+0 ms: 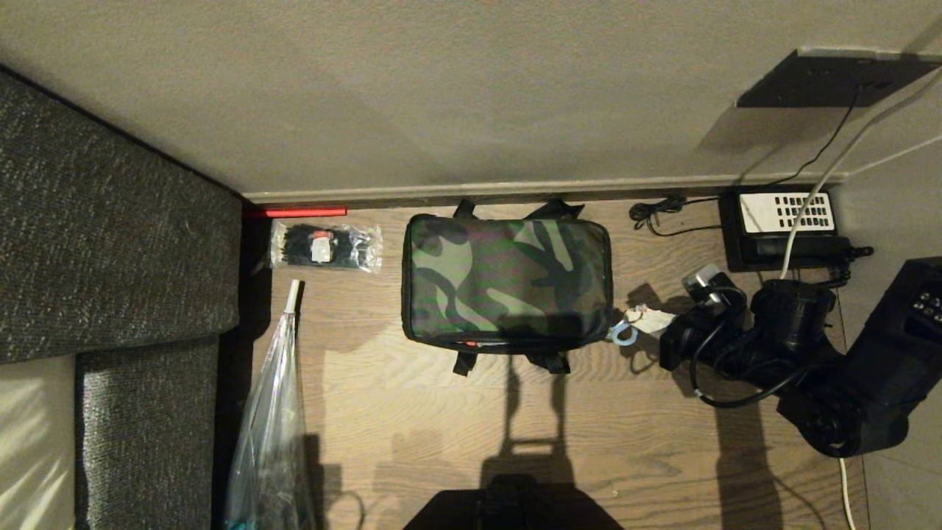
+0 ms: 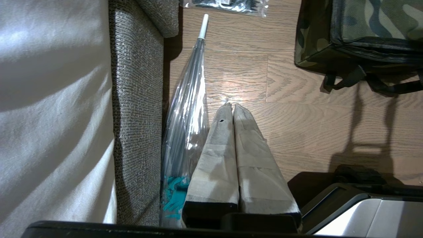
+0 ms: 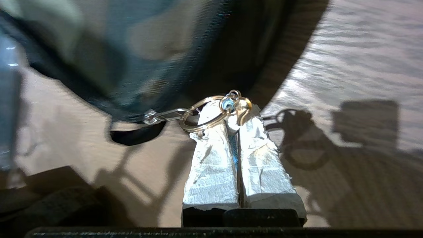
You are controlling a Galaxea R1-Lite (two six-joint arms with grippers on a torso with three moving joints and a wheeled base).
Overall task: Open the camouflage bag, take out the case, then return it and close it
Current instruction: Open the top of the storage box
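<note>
The bag (image 1: 508, 280) lies partly unzipped on the floor; the right gripper (image 3: 236, 114), at its right end, has jaws pinching the zipper ring (image 3: 201, 115). A skewed pull could drag the bag or slip off.

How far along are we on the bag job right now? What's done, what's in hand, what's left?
Done: the zipper is open along the front; the camouflage bag lies on the floor with its lid still down and no case shows. In hand: the right tool is shut on the blue ring of the zipper pull at the bag's corner, with the metal keyring leading to the bag. The left tool is shut and idle beside the umbrella. Left: finish unzipping, lift out the case, return it, close.
</note>
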